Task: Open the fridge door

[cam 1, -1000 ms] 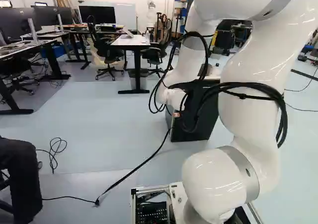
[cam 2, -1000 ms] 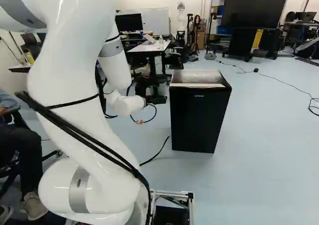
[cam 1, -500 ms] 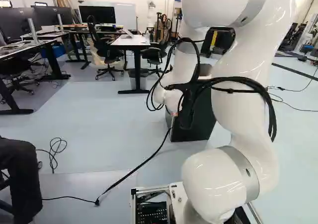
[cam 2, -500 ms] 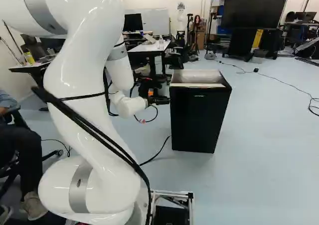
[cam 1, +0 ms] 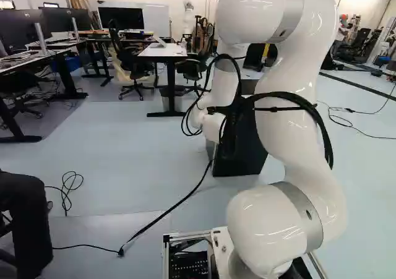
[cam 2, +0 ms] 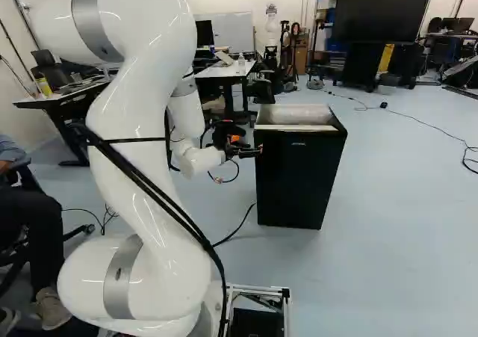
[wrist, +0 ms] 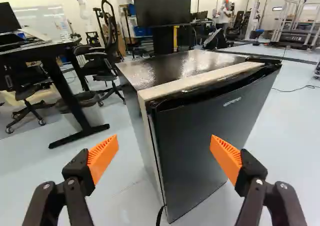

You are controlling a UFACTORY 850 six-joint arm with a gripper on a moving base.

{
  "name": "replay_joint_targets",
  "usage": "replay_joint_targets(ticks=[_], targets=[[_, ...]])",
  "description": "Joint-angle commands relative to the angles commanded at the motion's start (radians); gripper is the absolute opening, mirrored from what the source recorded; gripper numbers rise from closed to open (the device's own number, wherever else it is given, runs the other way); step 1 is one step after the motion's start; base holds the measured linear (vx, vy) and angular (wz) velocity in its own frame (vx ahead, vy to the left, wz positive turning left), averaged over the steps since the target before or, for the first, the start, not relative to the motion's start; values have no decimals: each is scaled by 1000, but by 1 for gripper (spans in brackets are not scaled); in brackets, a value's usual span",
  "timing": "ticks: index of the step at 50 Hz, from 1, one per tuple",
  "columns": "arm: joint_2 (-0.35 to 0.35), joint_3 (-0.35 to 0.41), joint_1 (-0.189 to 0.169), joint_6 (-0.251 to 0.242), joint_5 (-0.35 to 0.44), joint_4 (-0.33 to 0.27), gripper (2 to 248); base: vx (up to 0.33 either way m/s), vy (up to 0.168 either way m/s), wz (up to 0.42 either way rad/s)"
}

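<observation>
Stretching beneath the fridge (cam 1: 249, 158), the pale floor (cam 1: 136, 149) is reaching back to desks (cam 1: 159, 51) in the left base view. In the right base view, the gripper (cam 2: 258, 150) is hovering by the fridge; in the wrist view, its glossy top (wrist: 175, 66) and closed dark door (wrist: 195, 136) are showing ahead of wide-apart fingers.

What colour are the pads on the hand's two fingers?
Orange, on both fingers; the pads show best in the wrist view.

White wall, grey-blue floor (cam 2: 388, 225), desks (cam 1: 162, 51)
</observation>
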Motion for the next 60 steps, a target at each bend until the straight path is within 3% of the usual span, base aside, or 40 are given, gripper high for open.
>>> replay_joint_targets(ticks=[28, 60], targets=[[-63, -68, 23, 0, 98, 152, 247, 0, 0, 0], [-104, -132, 104, 0, 102, 292, 247, 0, 0, 0]])
